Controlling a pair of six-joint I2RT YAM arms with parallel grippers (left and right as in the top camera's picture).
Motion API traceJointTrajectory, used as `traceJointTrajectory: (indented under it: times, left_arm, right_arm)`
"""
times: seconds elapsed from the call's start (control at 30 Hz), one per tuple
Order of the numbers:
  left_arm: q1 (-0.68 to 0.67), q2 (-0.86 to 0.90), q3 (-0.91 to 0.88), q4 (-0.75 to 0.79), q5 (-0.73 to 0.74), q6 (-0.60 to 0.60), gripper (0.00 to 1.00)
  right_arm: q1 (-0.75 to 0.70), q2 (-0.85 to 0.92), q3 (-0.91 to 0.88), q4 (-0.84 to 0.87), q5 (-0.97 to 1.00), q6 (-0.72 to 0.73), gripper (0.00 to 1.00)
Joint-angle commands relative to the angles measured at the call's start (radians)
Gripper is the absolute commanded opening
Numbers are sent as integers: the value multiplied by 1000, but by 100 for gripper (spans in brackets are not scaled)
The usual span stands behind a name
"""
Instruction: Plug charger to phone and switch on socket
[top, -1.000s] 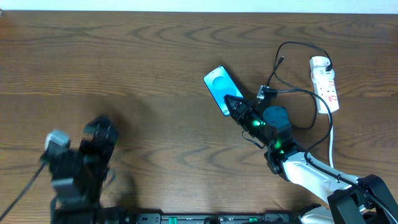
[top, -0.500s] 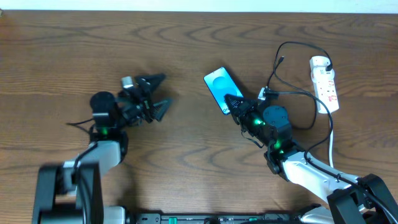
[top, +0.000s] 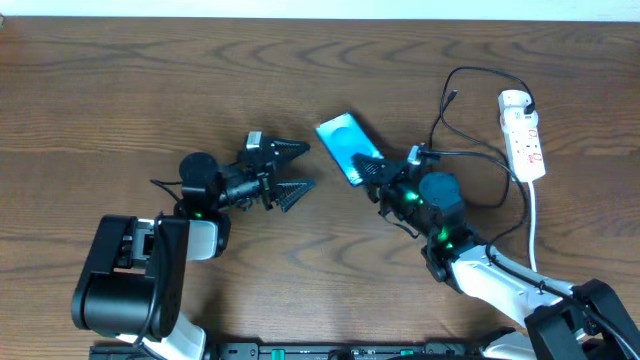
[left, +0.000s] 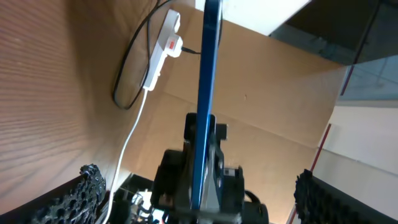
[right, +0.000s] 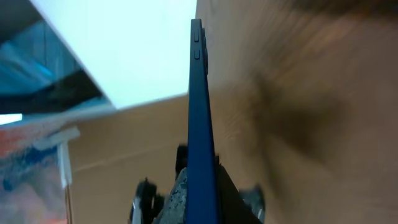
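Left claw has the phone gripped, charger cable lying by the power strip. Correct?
Not quite. The right claw grips the phone by one end. The left claw is open and empty, short of it. The overhead view shows this. The charger cable does lie by the power strip.

The black-and-white left robot arm (top: 188, 236) ends in the left gripper (top: 311, 166), two pointy black fingers (left: 87, 186) with bumpy pads. A small grey box (top: 255, 139) sits near those fingers. The black-and-white right robot arm (top: 500, 282) has a round blue cap (top: 441, 190) and tiny green lights (top: 409, 198).
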Motion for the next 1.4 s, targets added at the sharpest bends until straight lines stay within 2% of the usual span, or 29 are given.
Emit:
traceJointTrajectory:
  times: [0.0, 0.23, 0.4, 0.47, 0.67, 0.8, 1.03, 1.13, 1.3, 1.37]
  left_arm:
    - [-40, -6, 2, 9, -61, -14, 98]
    - [-47, -6, 2, 9, -80, -16, 98]
    - [-47, -6, 2, 10, -102, -82, 99]
    - [-48, -6, 2, 26, -101, -88, 82]
    - [-47, -6, 2, 173, -110, -137, 81]
    - [-47, -6, 2, 178, -117, -137, 80]
    - [-47, -6, 2, 178, -118, -137, 63]
    - [-47, -6, 2, 178, -136, -137, 61]
    - [-47, -6, 2, 178, -166, -136, 43]
    - [-47, -6, 2, 178, -175, -136, 42]
  right_arm:
    - [45, -10, 10, 17, -55, 14, 1]
    - [134, -10, 10, 13, -67, 13, 1]
    - [161, -10, 10, 6, 5, -22, 1]
    - [161, -10, 10, -11, 61, -46, 1]
    - [161, -10, 10, -13, 71, -44, 1]
    - [161, -10, 10, -13, 71, 29, 1]
    - [182, -10, 10, -13, 97, 28, 1]
    - [196, -10, 10, -13, 116, 29, 1]
    - [212, -10, 10, -13, 124, 29, 1]
    - [225, -10, 10, -13, 124, 51, 1]
